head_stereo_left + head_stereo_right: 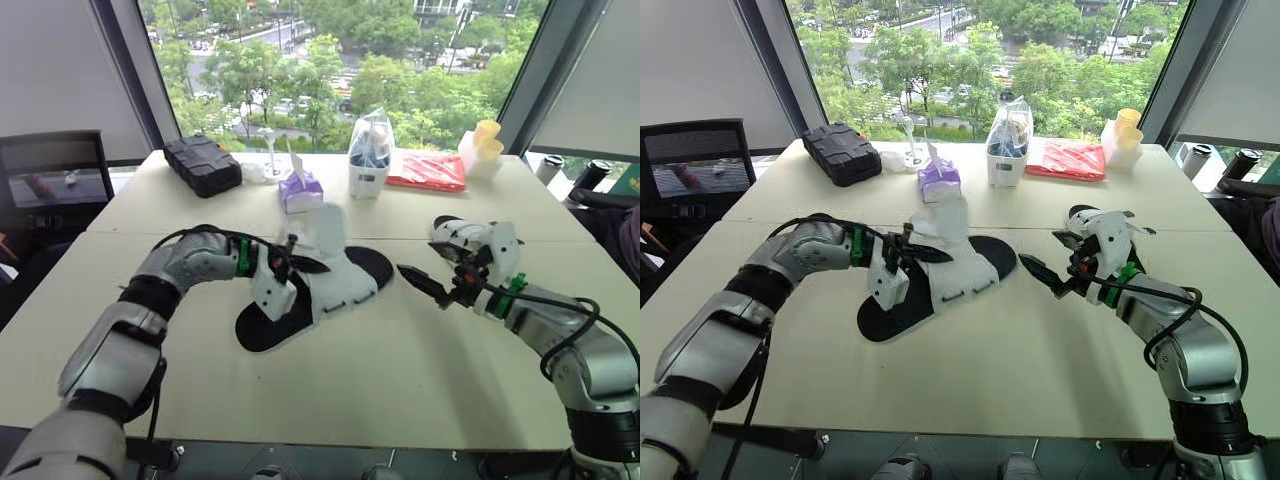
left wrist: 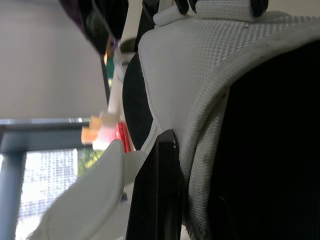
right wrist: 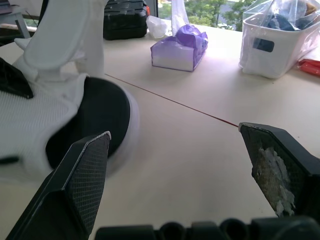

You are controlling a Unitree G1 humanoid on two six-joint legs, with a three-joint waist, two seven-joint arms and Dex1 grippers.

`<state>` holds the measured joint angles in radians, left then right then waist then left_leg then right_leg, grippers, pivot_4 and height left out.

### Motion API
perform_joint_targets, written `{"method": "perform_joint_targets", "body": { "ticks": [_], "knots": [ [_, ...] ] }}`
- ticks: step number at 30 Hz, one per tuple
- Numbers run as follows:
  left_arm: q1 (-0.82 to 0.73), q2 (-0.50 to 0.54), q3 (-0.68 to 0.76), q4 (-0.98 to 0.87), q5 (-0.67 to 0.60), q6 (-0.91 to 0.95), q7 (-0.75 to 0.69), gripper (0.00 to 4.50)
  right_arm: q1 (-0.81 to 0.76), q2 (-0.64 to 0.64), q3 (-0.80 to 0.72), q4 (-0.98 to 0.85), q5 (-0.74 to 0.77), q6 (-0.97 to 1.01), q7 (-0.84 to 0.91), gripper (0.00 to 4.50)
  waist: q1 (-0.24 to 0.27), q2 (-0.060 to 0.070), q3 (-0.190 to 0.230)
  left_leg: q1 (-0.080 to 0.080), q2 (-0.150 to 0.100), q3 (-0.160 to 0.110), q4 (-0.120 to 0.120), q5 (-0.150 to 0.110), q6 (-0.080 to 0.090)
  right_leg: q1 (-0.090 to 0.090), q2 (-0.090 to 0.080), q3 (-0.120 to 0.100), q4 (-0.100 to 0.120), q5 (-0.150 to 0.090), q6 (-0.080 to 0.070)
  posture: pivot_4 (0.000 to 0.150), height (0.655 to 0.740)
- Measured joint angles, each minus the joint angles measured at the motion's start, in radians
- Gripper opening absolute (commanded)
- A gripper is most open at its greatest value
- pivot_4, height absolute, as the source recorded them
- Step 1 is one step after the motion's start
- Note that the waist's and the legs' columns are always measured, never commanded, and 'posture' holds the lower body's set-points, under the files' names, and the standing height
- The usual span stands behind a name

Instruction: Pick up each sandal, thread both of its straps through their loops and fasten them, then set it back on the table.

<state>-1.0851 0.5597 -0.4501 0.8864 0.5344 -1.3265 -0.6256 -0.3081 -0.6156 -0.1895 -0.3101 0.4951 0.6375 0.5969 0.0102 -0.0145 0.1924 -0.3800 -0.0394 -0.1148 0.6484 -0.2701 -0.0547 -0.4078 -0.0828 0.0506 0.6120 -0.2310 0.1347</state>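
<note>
White mesh sandal (image 1: 340, 285), black-soled, left jaws pinching its upper, right jaws wide.

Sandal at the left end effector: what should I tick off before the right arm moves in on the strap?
1. Grip: left end effector shut on the sandal upper: ok.
2. Free arm: right end effector open: ok.
3. Target: strap stands upright and unfastened, free to grab: ok.
4. Path from right end effector to strap unobstructed: ok.
5. Lift: ok, the sole is held up off the table.
6. Straps of the second sandal: cannot tell, it is mostly hidden behind the right end effector.
</note>
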Motion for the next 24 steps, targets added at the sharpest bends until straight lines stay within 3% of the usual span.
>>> {"method": "perform_joint_targets", "body": {
  "ticks": [3,8,15,21,24],
  "knots": [
    [-0.024,-0.016,-0.055,0.077,0.16,-0.068,0.108,0.01,0.071,-0.001,-0.004,-0.02,0.001,0.001,0.001,4.5,-0.007,0.0,0.0,0.001,0.001,0.0,-0.002,0.0,0.0,-0.001,0.001,0.0,0.002,0.0,0.0,0.15,0.74],
    [-0.086,-0.021,-0.144,0.099,0.44,-0.095,0.421,0.01,0.189,-0.052,-0.047,-0.108,0.051,0.039,0.046,4.5,-0.02,0.0,0.0,0.0,0.001,0.0,-0.001,0.0,0.001,-0.001,0.001,0.0,0.002,0.0,0.001,0.15,0.74],
    [-0.245,-0.055,-0.49,0.098,0.91,0.073,1.17,0.01,0.236,-0.146,-0.114,-0.193,0.125,0.109,0.098,4.5,-0.019,-0.005,0.003,0.004,0.001,-0.001,0.001,0.0,0.001,0.004,0.001,0.0,0.003,-0.003,0.007,0.15,0.74],
    [-0.335,-0.139,-0.766,0.178,1.126,0.245,1.682,0.01,0.246,-0.139,-0.121,-0.193,0.131,0.112,0.073,4.5,-0.017,-0.006,0.003,0.002,0.0,0.0,0.0,0.0,0.001,0.002,0.0,0.0,0.002,-0.003,0.009,0.15,0.74],
    [-0.348,-0.171,-0.857,0.208,1.169,0.278,1.823,0.01,0.263,-0.128,-0.123,-0.195,0.134,0.112,0.06,4.5,-0.014,-0.006,0.003,0.001,0.0,0.0,-0.001,-0.001,0.001,0.001,-0.001,0.0,0.002,-0.002,0.007,0.15,0.74]
  ]
}}
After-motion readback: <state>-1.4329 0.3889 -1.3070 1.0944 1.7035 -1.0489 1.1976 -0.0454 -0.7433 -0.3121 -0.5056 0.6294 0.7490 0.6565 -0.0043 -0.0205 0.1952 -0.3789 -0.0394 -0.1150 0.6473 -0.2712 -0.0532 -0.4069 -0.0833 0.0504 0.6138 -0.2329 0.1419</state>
